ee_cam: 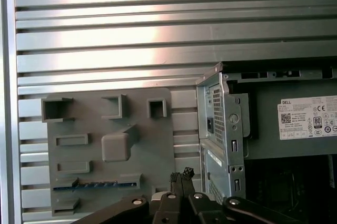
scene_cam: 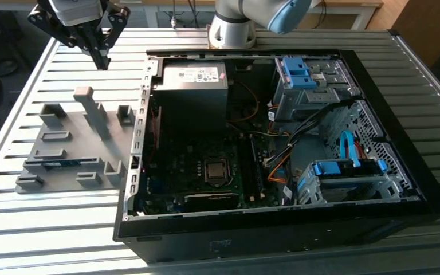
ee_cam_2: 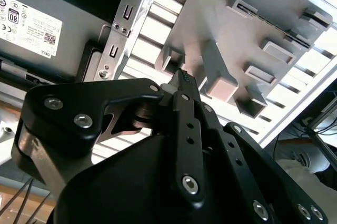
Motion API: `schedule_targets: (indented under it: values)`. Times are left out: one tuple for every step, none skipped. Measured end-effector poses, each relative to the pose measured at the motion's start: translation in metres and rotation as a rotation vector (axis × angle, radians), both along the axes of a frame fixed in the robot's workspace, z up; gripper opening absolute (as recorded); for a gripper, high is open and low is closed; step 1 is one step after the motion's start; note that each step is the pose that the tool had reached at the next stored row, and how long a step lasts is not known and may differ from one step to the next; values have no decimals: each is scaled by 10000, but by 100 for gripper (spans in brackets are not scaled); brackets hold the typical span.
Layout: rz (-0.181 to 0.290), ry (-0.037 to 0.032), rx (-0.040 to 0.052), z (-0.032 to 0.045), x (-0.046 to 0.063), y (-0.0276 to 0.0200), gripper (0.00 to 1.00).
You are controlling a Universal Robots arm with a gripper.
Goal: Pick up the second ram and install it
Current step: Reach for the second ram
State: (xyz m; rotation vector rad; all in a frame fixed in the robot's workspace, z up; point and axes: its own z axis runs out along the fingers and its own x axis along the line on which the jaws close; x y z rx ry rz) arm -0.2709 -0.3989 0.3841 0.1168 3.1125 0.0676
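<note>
Black-linked gripper (ee_cam: 181, 174) of mine hangs closed and empty. Slim blue-green circuit-board ram strip (scene_cam: 55, 164) sits in the gray plastic slotted rack (scene_cam: 82, 143), at seven o'clock from me in the exterior view.

One ribbed metal bench (scene_cam: 52, 240) carried everything in the exterior view. On it lay one gray slotted rack (scene_cam: 75, 143), at nine o'clock from one open computer case (scene_cam: 281, 229). One blue-green strip, the second ram (ee_cam: 95, 184), sat in a rack slot in the first wrist view. Inside the case were one power supply (scene_cam: 193, 94) bearing one white label (scene_cam: 195, 73), one processor socket (scene_cam: 216, 171), and two groups of blue drive-bay clips (scene_cam: 297, 71), one at one o'clock and the other at four o'clock. One arm base (scene_cam: 231, 31) stood at twelve o'clock.
</note>
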Motion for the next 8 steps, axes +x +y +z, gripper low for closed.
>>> schedule_targets:
  values:
    - [0, 0, 0, 0, -4, 0, 10]
    - [-2, 1, -1, 0, -9, 0, 10]
    - [-1, 0, 0, 0, -14, 0, 10]
    - [-1, 0, 0, 0, -19, 0, 10]
    - [-1, 0, 0, 0, -25, 0, 10]
    - [-1, 0, 0, -1, -30, 0, 10]
    - [-1, 0, 0, -1, -35, 0, 10]
    - [-1, 0, 0, -1, -42, 0, 10]
